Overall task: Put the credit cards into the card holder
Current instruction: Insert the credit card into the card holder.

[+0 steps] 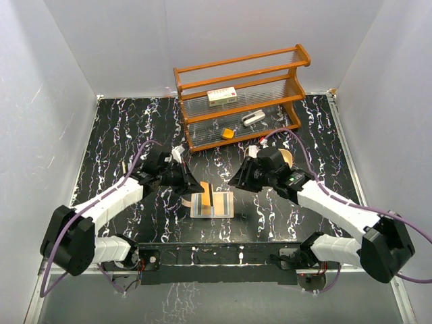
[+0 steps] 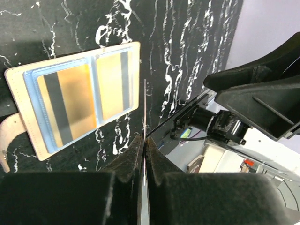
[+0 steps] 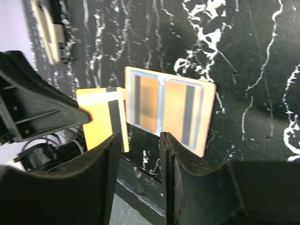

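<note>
While the left gripper [image 2: 144, 140] pinches an orange card [image 3: 101, 119] edge-on by the open wallet's [image 3: 210, 112] edge, the right gripper [image 3: 140, 138] hangs above, jaws apart and empty; two cards [image 2: 70, 103] sit in the wallet.

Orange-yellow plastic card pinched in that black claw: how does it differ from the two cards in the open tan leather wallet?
The loose orange-yellow card is held on edge by the shut left gripper; the two pocketed cards lie flat. The loose card is bare; the pocketed cards sit behind clear windows of the tan leather wallet. All share orange-yellow faces with a dark stripe.
</note>
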You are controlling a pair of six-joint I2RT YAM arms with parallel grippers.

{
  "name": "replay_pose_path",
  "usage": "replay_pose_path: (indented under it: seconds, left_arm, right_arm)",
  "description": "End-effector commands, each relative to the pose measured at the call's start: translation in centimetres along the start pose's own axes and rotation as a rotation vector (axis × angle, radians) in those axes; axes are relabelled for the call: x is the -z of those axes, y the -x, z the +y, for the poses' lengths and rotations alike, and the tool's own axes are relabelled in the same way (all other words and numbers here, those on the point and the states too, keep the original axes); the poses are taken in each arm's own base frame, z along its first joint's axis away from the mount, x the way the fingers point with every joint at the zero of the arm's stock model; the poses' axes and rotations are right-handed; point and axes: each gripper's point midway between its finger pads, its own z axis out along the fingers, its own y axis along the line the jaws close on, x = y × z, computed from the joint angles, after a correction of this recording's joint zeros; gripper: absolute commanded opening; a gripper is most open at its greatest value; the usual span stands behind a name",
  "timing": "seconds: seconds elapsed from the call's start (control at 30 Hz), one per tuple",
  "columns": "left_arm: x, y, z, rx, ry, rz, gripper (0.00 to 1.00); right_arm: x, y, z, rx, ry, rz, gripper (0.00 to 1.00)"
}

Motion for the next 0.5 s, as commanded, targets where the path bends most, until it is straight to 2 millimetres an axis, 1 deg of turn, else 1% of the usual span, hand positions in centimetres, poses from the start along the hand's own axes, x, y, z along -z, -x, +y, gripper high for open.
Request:
replay_pose_path:
  seconds: [0.0,0.1,0.2,0.3,0.47]
  left_arm:
    - [-0.1,-0.8,0.0,-0.058,-0.004,0.079,0.0]
    - [-0.6,-1.0,0.9,-0.071,0.017,0.103,0.0]
    - [-1.1,-1.1,1.7,-0.093,0.031,0.113,0.0]
    - [-1.8,-1.2,2.6,-0.095,0.035,0.128,0.0]
    - [-2.8,-1.8,3.1,-0.085,0.002,0.162,0.0]
  right_arm:
    - [-1.5,-0.3,-1.6,0.039,-0.066,0.02,0.35]
    - [-2.6,-1.0,-2.5,0.076,-0.092,0.06,0.35]
    - [-3.6,-1.5,-3.2,0.101,-0.12,0.089,0.36]
    - [-4.5,-1.9,-4.2,0.118,-0.166,0.11,0.37]
    - [-5.7,-2.8,-5.6,0.147,-0.211,0.146,0.35]
